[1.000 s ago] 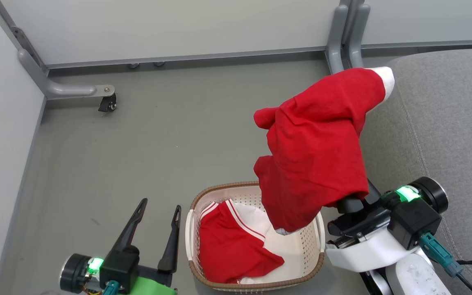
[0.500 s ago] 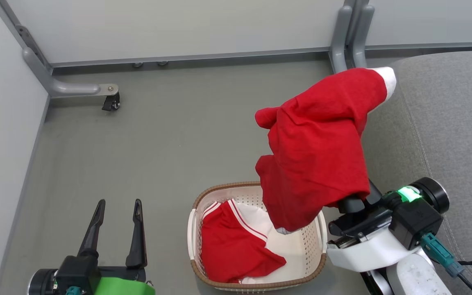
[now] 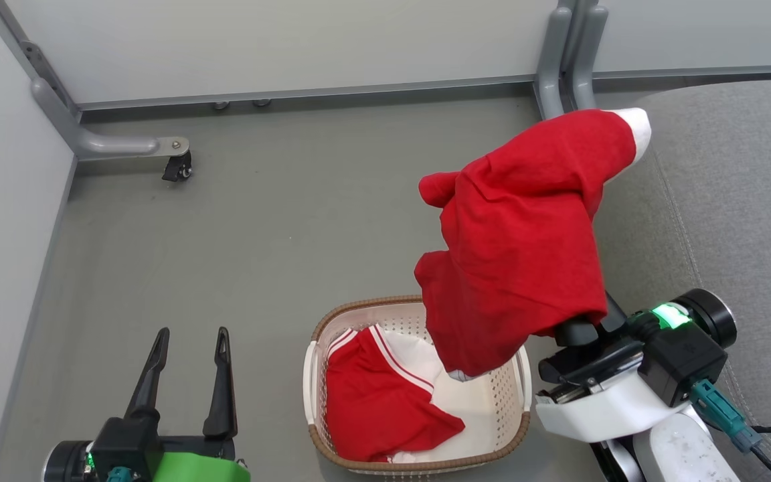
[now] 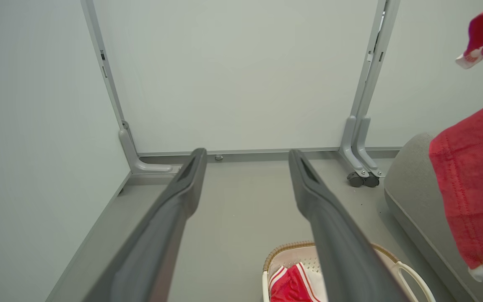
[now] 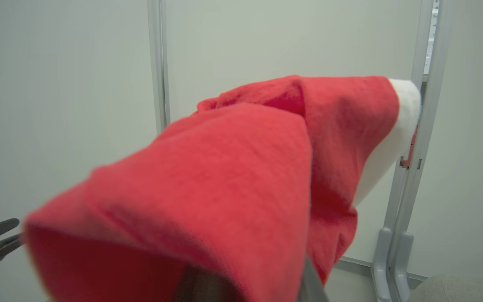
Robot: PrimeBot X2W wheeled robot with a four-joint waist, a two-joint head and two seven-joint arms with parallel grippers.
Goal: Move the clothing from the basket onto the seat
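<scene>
Left gripper (image 3: 193, 337): sitting farther left of the basket (image 3: 359, 309) than a second ago, its fingers now standing parallel and apart, holding nothing.
Right gripper (image 3: 583, 333): carrying the raised garment (image 3: 519, 254), which is draping over the fingers and hiding them, so I cannot tell whether they are pinching the cloth or only hooking it.
Raised garment: hanging in the air above the basket's right side and the left edge of the seat (image 3: 747, 201), not yet lying on it.
Risk: the cloth is looking loosely draped, so a quick swing right could be sliding it off onto the floor (image 3: 258, 221) or back into the basket; the low hem could be snagging the rim.
Count: two garments, one raised and the second garment (image 3: 379, 402) lying in the basket; one basket; one seat; two grippers.
</scene>
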